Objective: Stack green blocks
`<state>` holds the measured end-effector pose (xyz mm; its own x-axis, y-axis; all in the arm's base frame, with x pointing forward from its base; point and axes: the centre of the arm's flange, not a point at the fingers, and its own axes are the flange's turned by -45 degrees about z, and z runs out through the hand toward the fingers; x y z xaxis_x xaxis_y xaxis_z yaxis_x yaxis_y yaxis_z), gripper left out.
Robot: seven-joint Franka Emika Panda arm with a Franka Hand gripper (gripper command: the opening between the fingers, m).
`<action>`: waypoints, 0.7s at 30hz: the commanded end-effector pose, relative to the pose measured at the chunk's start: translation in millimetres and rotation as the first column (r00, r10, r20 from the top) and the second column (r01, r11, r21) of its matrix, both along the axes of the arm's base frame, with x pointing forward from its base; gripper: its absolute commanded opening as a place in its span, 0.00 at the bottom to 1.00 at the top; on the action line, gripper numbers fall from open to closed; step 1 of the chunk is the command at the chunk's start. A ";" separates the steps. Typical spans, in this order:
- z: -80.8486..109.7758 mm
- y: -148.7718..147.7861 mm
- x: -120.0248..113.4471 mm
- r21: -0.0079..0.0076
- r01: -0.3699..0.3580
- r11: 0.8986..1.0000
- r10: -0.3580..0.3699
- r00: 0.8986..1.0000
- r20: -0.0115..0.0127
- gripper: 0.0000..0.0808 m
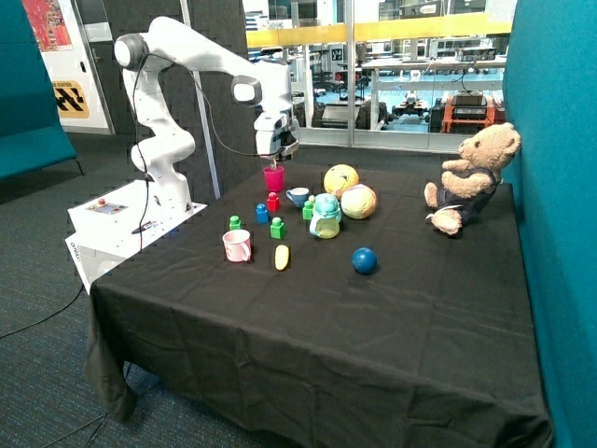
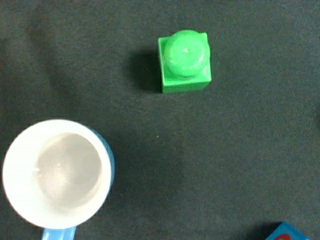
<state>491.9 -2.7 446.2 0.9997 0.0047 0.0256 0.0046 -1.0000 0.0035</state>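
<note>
- Risk no. 1 is grabbing the wrong thing. The tool (image 1: 278, 149) hangs high over the far end of the surface (image 1: 392, 327), roughly above a magenta cup (image 1: 273, 177), and can't tell whether it is spread or pressed together.
- Task status: nothing stacked yet. Green block A (image 1: 235, 222), green block B (image 1: 278, 228) and green block C (image 1: 308, 209) all sit apart on the cloth, each stud up.
- Wrist view shows green block C (image 2: 184, 61) near a white-and-blue mug (image 2: 56, 172), w/ bare cloth between. In the outside view C is at approx 4 o'clock of that mug (image 1: 298, 196).
- If the descent drifts toward the mug, the tool could clip its rim and tip or shove it into C.
- C looks turned slightly vs the wrist view's edges. Without matching wrist rotation the pinch may land on corners, so the block could twist or pop out.
- A pale green jar (image 1: 326, 217) stands just beside C at 3 o'clock, so little room on that side and contact is likely.
- Red brick (image 1: 272, 202) and blue brick (image 1: 262, 214) sit at 12 and 10 o'clock of B. A carry to B could knock them, or set C down on the wrong one.
- Stud misaligned at placing means C sits tilted and slides off.
</note>
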 end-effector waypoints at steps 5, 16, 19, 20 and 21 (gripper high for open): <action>2.0 -2.2 4.5 0.003 -0.199 0.980 0.199 0.980 -0.026 0.60; -0.5 -6.9 -2.2 0.003 -0.200 0.980 0.200 0.979 -0.026 0.34; -0.3 -8.2 -6.5 0.003 -0.198 0.980 0.198 0.980 -0.026 0.33; -0.6 -9.1 -8.5 0.003 -0.199 0.980 0.199 0.980 -0.026 0.33; -1.0 -11.0 -10.0 0.003 -0.216 0.976 0.216 0.976 -0.026 0.33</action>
